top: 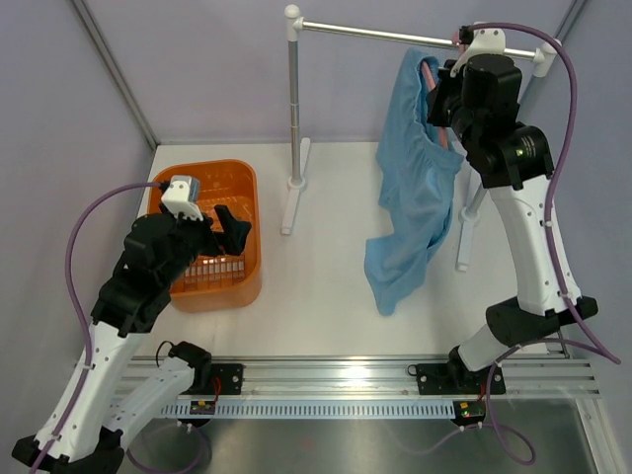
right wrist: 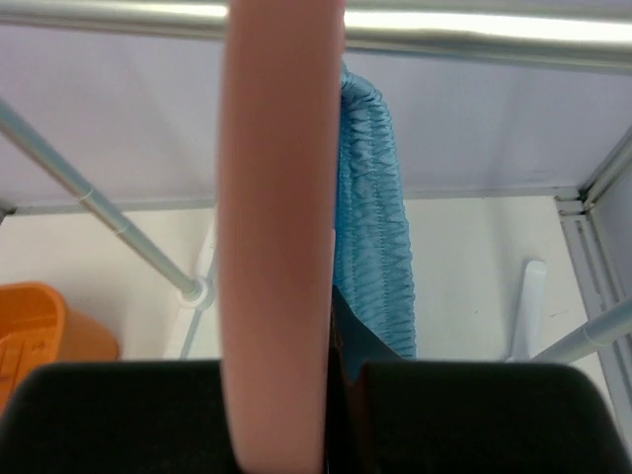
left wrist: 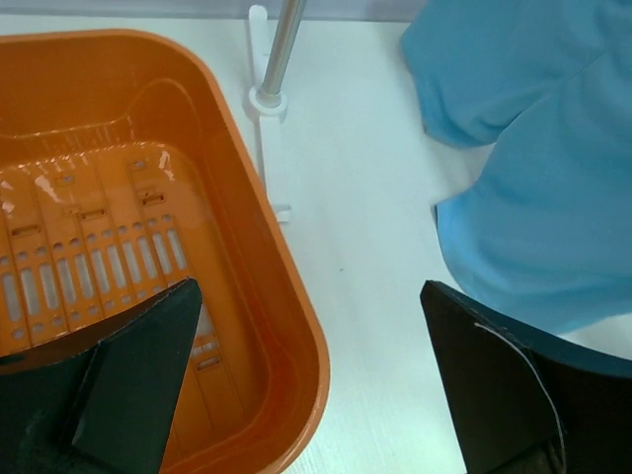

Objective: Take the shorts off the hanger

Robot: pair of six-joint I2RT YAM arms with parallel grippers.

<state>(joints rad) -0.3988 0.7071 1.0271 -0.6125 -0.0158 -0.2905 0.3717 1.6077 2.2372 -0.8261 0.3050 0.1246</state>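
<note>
Orange basket [top: 222,293] near silver garment rail [top: 375,32]

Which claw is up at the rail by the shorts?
The right claw, raised to the rail at the pink hanger and blue shorts. The left claw is well above the orange basket.
</note>
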